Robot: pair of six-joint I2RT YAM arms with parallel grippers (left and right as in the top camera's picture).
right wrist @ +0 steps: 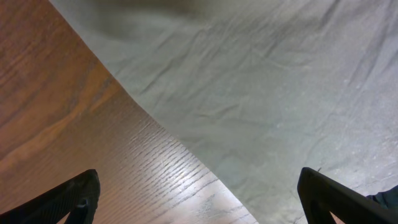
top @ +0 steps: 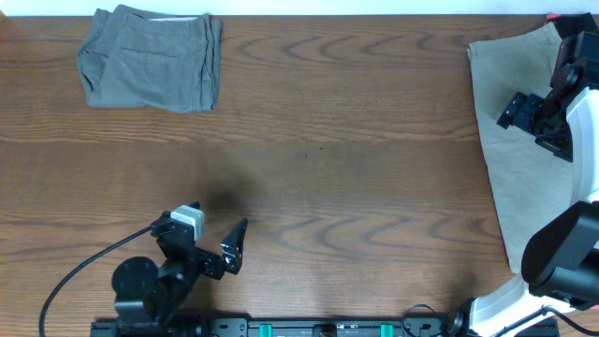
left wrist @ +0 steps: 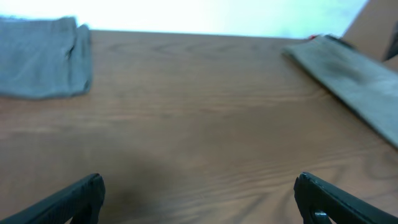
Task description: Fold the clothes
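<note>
Your right fingers (right wrist: 339, 199) gape wide and empty over the khaki shorts (right wrist: 280, 93) at the right edge of the tabletop (right wrist: 93, 155), your left fingers (left wrist: 68, 202) likewise spread empty, the grey shorts (top: 150, 56) folded far-left.

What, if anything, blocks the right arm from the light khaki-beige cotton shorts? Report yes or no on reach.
Probably yes, it can reach. The right gripper hovers open over the edge of the light khaki-beige cotton shorts, and nothing lies between them.
</note>
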